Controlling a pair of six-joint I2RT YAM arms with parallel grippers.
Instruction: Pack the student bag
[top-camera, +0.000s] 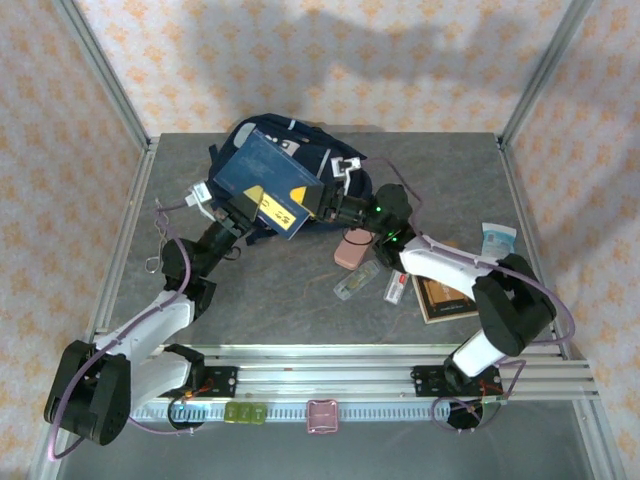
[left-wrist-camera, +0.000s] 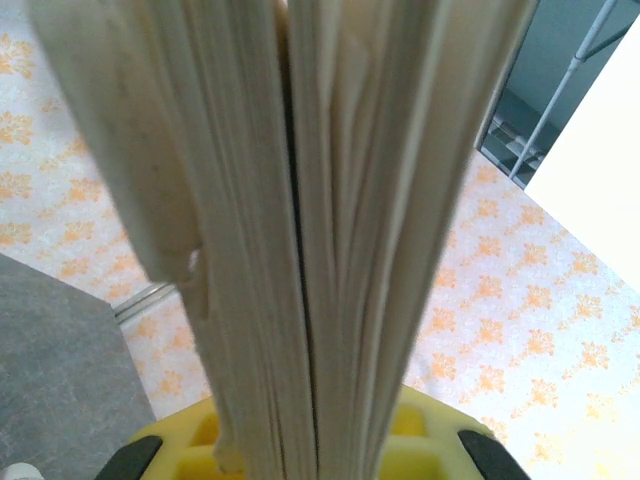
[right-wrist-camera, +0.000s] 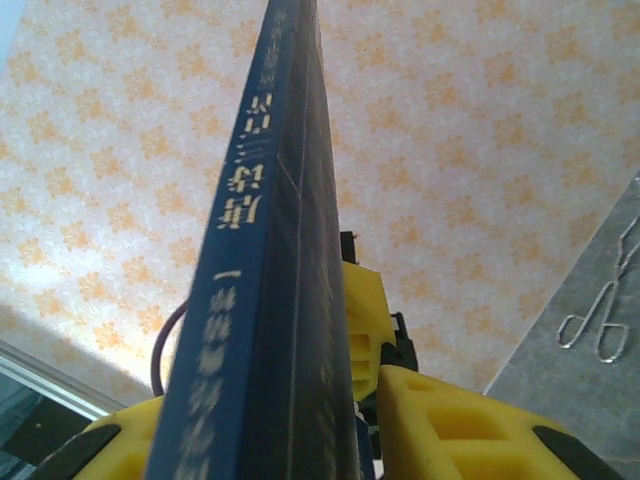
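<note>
Passing of the book (top-camera: 265, 180) from the left gripper to the right one looks to be the step in hand. The blue volume hangs tilted between the two grippers, and the bag lies just beyond and below their tips, partly covered by the book. The left gripper (top-camera: 240, 212) is clamped on the page edge; in the left wrist view the leaves rise straight out from between its yellow jaws. The right gripper (top-camera: 325, 205) sits at the spine side with its fingers (right-wrist-camera: 450, 430) flanking the cover, but I cannot tell whether they pinch it.

To do this well, I judge, the right gripper should close and take the weight before the left one opens, so the book neither twists nor fans open. The bag's opening is hidden under the book. The left gripper should not let go until the right one bears the book
</note>
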